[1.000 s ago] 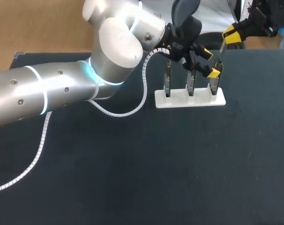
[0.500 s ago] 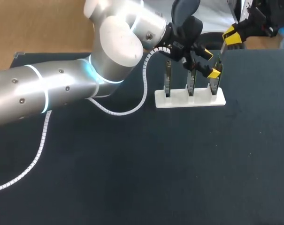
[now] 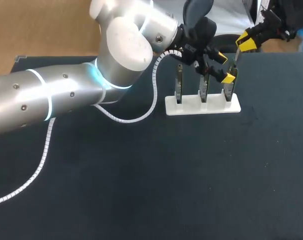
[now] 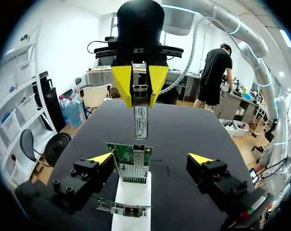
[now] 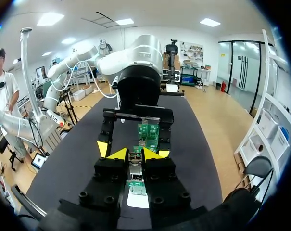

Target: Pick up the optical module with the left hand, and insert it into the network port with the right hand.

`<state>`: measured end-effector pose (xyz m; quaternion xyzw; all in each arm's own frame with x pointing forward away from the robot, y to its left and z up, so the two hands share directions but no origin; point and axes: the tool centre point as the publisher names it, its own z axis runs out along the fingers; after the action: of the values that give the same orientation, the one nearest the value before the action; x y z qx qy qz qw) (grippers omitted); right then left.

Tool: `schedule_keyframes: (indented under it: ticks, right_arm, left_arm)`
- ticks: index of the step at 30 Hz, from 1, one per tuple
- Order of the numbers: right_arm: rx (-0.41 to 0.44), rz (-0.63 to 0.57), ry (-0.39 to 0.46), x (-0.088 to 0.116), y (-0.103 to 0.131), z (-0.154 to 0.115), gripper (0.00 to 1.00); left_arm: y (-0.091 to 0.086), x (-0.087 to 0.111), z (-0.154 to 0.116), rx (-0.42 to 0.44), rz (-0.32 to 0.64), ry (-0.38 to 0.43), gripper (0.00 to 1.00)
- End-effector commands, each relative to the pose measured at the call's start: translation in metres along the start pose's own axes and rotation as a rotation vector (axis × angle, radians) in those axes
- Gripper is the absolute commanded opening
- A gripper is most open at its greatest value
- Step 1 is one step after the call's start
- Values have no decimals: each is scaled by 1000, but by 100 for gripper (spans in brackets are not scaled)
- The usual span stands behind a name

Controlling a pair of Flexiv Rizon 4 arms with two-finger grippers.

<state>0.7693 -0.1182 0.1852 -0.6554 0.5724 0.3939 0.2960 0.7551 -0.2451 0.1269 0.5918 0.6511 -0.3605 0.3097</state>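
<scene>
The right gripper [image 4: 140, 96] clamps the module [image 4: 141, 122] above the card [image 4: 131, 166], which stands between the left gripper's [image 4: 151, 159] spread fingers.
The left wrist view shows the module's long axis upright, its free end pointing down at the port [image 4: 139, 148] just ahead of the left gripper. The head view shows the left arm [image 3: 66, 95] stretched across to the white stand [image 3: 191, 106], with the right gripper hanging just past it.
</scene>
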Motion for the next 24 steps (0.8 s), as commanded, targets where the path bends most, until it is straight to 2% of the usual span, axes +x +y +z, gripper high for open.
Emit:
schedule_keyframes:
  ticks: [1,24]
  right_arm:
    - [7,-12,52,-2,3,7,0]
    - [20,-3,85,4,1,13,0]
  left_arm:
    - [2,-2,1,4,-2,6,100]
    - [2,-2,1,4,-2,6,100]
